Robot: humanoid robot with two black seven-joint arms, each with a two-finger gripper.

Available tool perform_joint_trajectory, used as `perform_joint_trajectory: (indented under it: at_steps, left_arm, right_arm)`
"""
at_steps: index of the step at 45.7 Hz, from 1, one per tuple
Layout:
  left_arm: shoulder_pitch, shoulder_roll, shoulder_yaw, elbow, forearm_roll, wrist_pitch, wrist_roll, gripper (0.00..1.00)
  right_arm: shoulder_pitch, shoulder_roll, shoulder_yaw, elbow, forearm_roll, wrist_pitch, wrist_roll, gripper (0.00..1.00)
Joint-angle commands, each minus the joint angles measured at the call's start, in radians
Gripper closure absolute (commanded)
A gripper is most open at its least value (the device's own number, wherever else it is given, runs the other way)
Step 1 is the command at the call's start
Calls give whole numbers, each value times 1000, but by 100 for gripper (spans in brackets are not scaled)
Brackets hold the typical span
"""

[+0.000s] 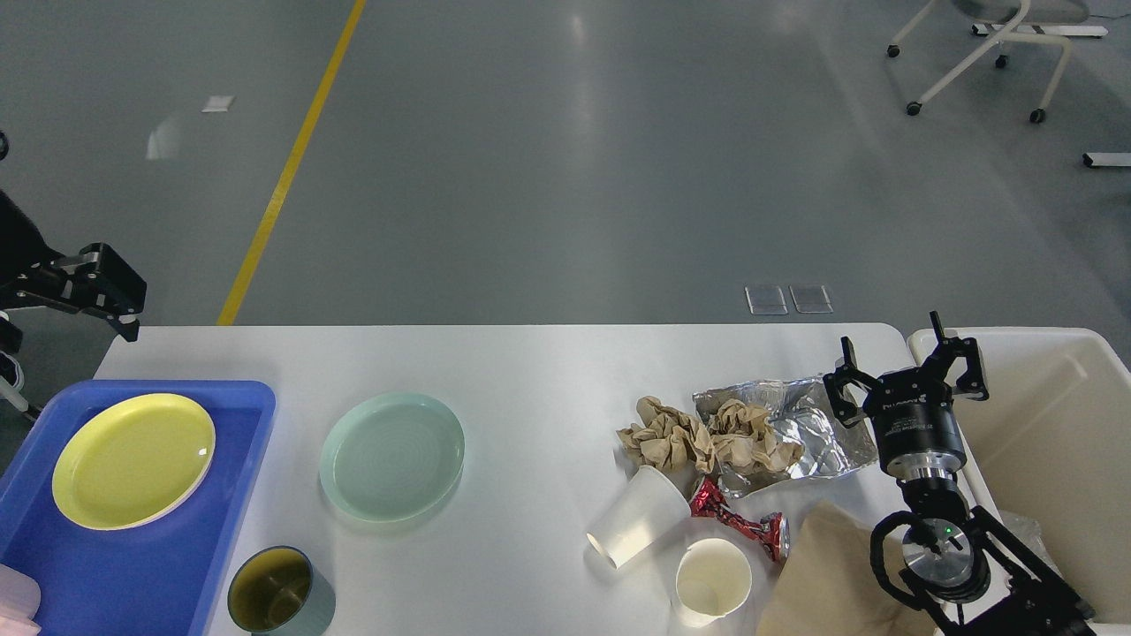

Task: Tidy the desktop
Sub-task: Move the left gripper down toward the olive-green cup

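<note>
Our right end effector [910, 367] spread wide, empty, hovering over bench [530, 371] edge. Foil [795, 433] and crumpled paper [698, 437] just left of it. Left end effector [110, 296] empty, open or closed can't tell. Risk: foil slips, snags paper.

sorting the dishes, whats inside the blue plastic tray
A round yellow plate lies in the blue plastic tray, and a pale pink object shows at its near corner. The tray floor under the plate is hidden.

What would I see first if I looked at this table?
Probably the yellow plate in the blue tray at the left. Next, the heap of rubbish on the right: crumpled brown paper, shiny foil and two white paper cups, with the right claw open just above, beside the cream bin.
</note>
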Motion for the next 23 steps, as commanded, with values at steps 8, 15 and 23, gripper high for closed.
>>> perform_joint_trajectory:
  at_steps: [8, 15, 23]
  left_arm:
    - [-334, -134, 11, -241, -226, 3, 0, 4]
    - [-441, -160, 11, -324, -327, -2, -3, 4]
    - [-440, -186, 11, -351, -393, -2, -9, 4]
  right_arm:
    - [0, 0, 0, 0, 0, 0, 1, 0]
    - [0, 0, 0, 0, 0, 0, 1, 0]
    - [0, 0, 0, 0, 0, 0, 1, 0]
